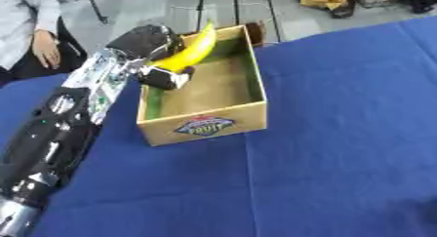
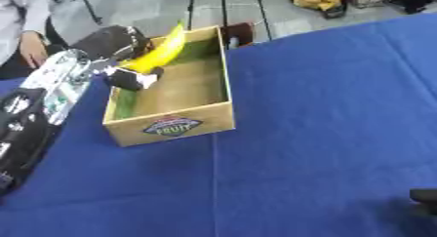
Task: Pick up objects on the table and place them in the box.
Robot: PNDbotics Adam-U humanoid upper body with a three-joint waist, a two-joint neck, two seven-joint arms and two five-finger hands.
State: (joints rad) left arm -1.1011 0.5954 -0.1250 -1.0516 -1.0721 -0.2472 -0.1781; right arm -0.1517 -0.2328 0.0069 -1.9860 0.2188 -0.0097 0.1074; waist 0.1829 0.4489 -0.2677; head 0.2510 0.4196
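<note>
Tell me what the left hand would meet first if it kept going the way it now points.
Likely the far wall of the box. The left hand, curled round the banana, points up the picture along the box's length over its left rim. Depth is unclear, so it might pass above.

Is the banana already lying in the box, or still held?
Still held. The left hand has its fingers curled round the banana, which slants above the box, tip past the far rim; the bare floor shows below.
</note>
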